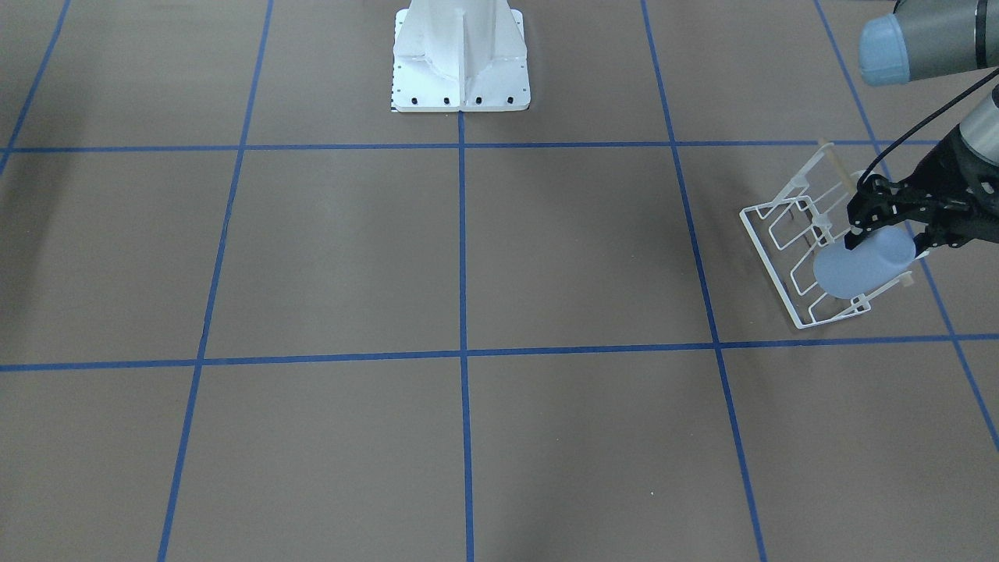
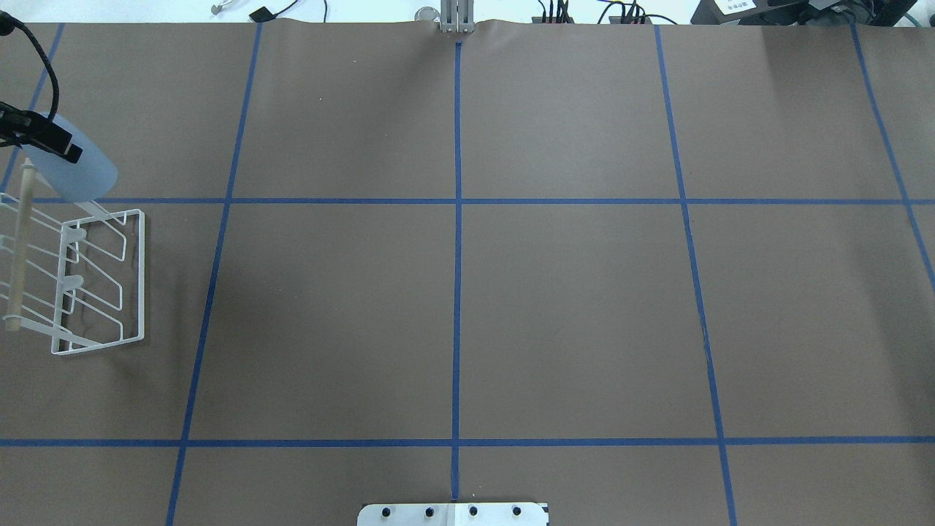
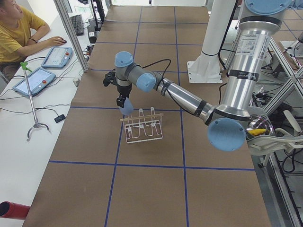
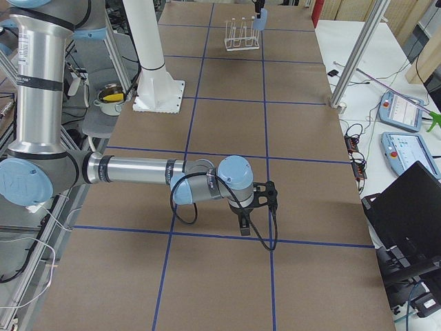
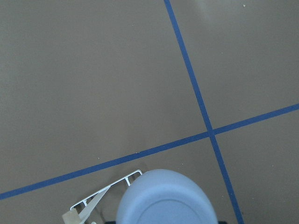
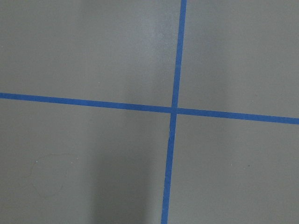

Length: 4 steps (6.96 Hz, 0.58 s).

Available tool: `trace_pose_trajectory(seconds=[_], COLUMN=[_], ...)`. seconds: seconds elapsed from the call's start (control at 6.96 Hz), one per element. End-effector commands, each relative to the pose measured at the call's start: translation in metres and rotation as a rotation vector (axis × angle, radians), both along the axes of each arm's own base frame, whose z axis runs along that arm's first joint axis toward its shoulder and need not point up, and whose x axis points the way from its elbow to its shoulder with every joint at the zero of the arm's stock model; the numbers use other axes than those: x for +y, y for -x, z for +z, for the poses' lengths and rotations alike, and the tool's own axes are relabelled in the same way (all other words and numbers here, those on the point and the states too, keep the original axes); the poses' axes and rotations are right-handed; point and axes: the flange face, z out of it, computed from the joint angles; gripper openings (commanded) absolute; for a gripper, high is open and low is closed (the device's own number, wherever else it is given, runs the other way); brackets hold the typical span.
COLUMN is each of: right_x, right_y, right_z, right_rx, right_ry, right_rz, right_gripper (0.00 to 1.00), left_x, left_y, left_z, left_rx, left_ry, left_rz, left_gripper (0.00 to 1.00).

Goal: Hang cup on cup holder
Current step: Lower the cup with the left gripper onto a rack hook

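Though hard to confirm here, looks base-out: cup (image 1: 862, 265) clamped tilted in left claw (image 1: 890, 242), above outer end of cup holder (image 1: 769, 268), prongs (image 2: 73, 234) just below, robot-side. Right claw (image 4: 244, 227) well apart; can't tell state.

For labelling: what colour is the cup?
The cup is plain pale blue-grey; front-facing view shows it best.

This is a robotics lab. A long counter (image 2: 570, 292) is covered in brown paper and marked into squares with blue tape lines (image 2: 457, 292). A white pedestal (image 1: 460, 62) is bolted onto it. Two silver-and-blue industrial arms reach over it, the left arm (image 3: 184, 99) and the right arm (image 4: 138, 169). Alongside, an operator (image 3: 19, 33) in a yellow shirt sits at a white desk (image 3: 14, 118) with teach pendants (image 3: 59, 56). Aluminium frame posts (image 3: 71, 33) rise at the counter's edge, and what looks like a laptop (image 4: 410, 207) stands open nearby.
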Motion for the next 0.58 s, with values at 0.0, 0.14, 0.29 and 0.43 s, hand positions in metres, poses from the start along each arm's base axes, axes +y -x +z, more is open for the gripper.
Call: trace_pose_trajectory(seconds=[0.0,0.14,0.29,0.43], right_x=[-0.001,-0.001,-0.003,-0.003], right_y=[0.0,0.0,-0.001,-0.001], right_z=[-0.001,0.0,-0.001,-0.001], right_rx=[0.002,0.008,0.013,0.013], right_ry=[-0.002,-0.002,-0.003,-0.003], right_rz=[0.0,0.002,0.003,0.003], right_gripper=[1.0,1.0,1.0,1.0], left_x=[0.01,0.015,0.017,0.019], left_y=[-0.003,-0.008,-0.013,-0.022], left_z=[0.016,0.025,0.027,0.03], left_rx=[-0.007,-0.009,-0.01,-0.024], left_ry=[0.006,0.012,0.015,0.017], left_rz=[0.007,0.021,0.027,0.028], left_gripper=[0.0,0.0,0.0,0.0])
